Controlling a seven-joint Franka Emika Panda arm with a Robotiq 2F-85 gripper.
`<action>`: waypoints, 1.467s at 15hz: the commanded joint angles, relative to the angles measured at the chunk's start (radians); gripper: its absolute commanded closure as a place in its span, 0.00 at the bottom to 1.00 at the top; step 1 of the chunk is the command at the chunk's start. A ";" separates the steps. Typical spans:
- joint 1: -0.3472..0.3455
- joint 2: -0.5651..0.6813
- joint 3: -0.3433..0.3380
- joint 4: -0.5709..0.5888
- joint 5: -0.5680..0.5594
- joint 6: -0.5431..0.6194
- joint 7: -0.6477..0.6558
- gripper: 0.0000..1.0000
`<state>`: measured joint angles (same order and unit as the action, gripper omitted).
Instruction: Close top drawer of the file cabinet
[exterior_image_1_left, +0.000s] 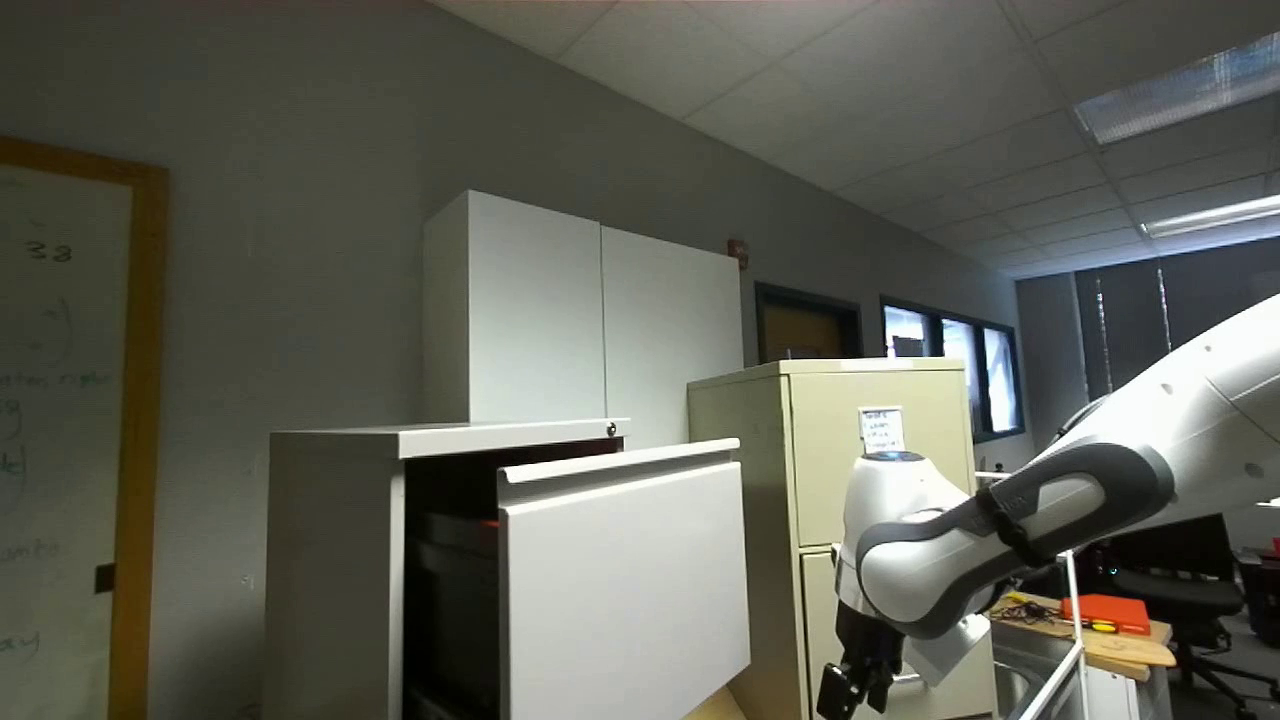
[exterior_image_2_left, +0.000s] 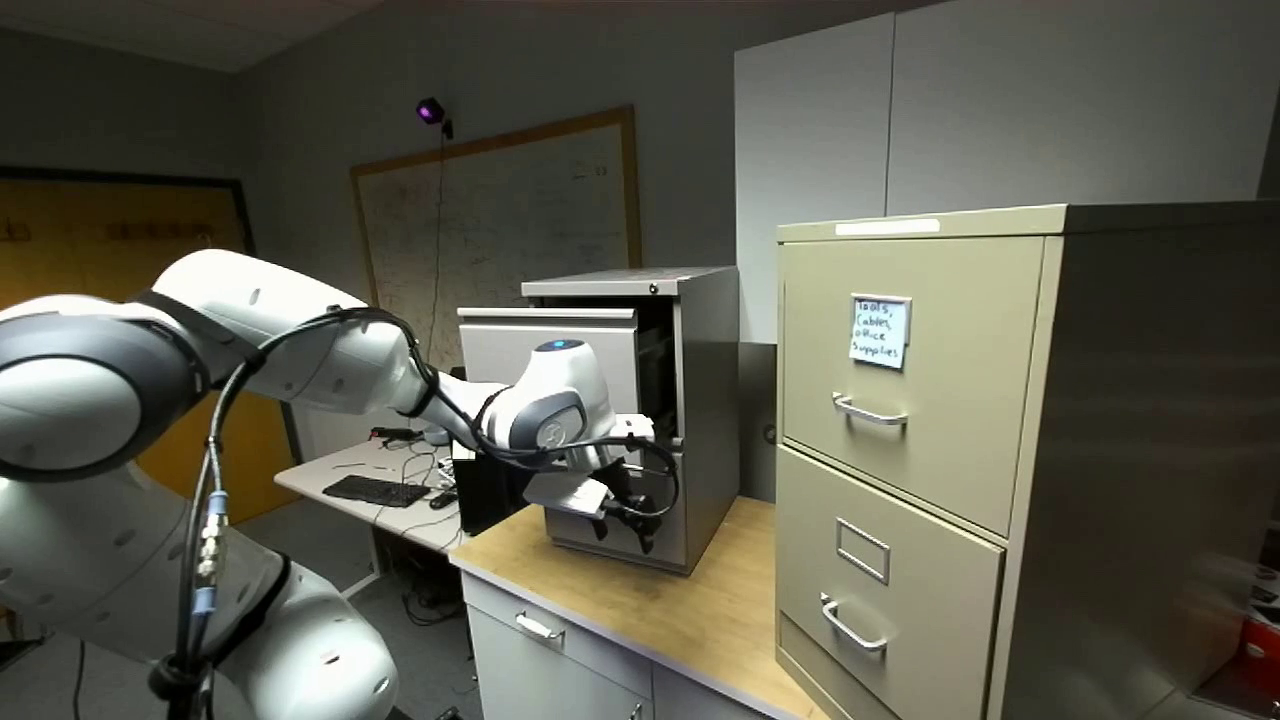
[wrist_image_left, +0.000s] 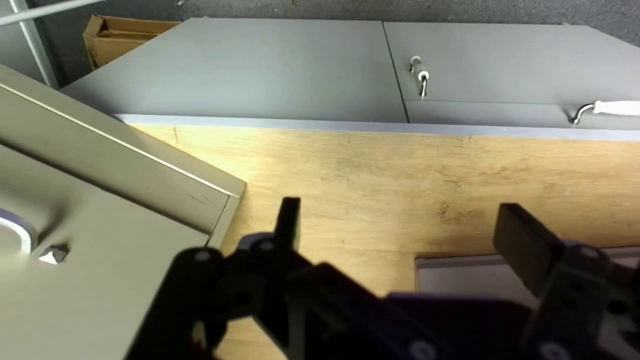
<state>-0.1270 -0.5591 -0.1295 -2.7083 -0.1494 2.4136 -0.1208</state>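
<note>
The light-grey file cabinet (exterior_image_1_left: 330, 560) stands on a wooden counter; it also shows in an exterior view (exterior_image_2_left: 710, 400). Its top drawer (exterior_image_1_left: 625, 590) is pulled well out, with a dark gap behind its front. The drawer front (exterior_image_2_left: 500, 350) is partly hidden by the arm in an exterior view. My gripper (exterior_image_1_left: 855, 690) points down in front of the cabinet, apart from the drawer front. In an exterior view my gripper (exterior_image_2_left: 624, 535) overlaps the lower drawer. In the wrist view its fingers (wrist_image_left: 400, 215) are wide apart with nothing between them; part of a light-grey panel (wrist_image_left: 465, 275) shows below.
A taller beige cabinet (exterior_image_2_left: 910, 480) stands close beside the gripper; its corner shows in the wrist view (wrist_image_left: 215, 210). The wooden counter (wrist_image_left: 350, 165) lies under the gripper. A white two-door cupboard (exterior_image_1_left: 540, 310) is behind. A desk with a keyboard (exterior_image_2_left: 375, 490) stands beyond the cabinet.
</note>
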 joint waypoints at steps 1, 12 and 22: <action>-0.001 -0.067 0.055 0.020 0.002 0.001 0.062 0.00; -0.054 -0.318 0.322 0.079 -0.029 0.246 0.375 0.57; -0.088 -0.334 0.441 0.110 0.038 0.566 0.402 1.00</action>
<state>-0.2663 -0.9361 0.3324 -2.6293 -0.1457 2.9498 0.3200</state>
